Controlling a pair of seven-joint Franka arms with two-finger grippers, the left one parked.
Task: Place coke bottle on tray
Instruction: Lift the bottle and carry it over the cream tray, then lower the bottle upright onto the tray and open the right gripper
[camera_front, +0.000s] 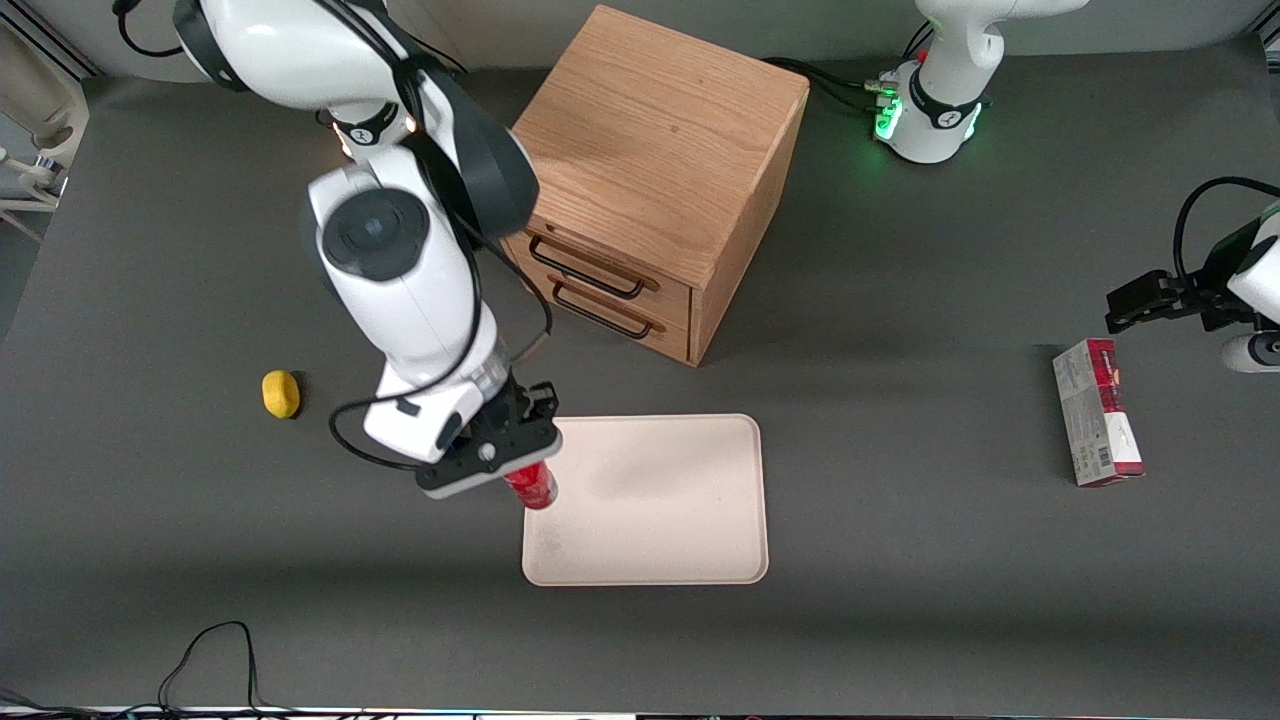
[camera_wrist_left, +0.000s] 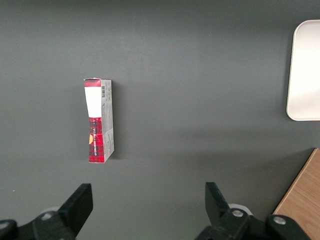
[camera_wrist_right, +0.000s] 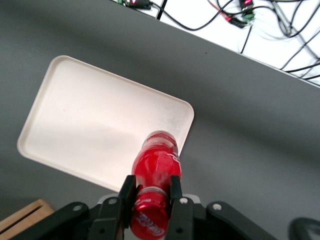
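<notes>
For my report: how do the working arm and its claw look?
The working arm has glossy white shells with dark grey round joint caps and black cables looping along it. Its claw is black, with two flat black fingers on a black plate with screws.

coke bottle (camera_wrist_right: 156, 162) red | tray (camera_front: 660, 500) cream-white | gripper (camera_wrist_right: 150, 197) black | table (camera_front: 900, 600) dark grey

The right arm reaches down toward 5 o'clock in the front view, its gripper (camera_wrist_right: 150, 199) clamping the coke bottle (camera_wrist_right: 156, 160) by the neck
</notes>
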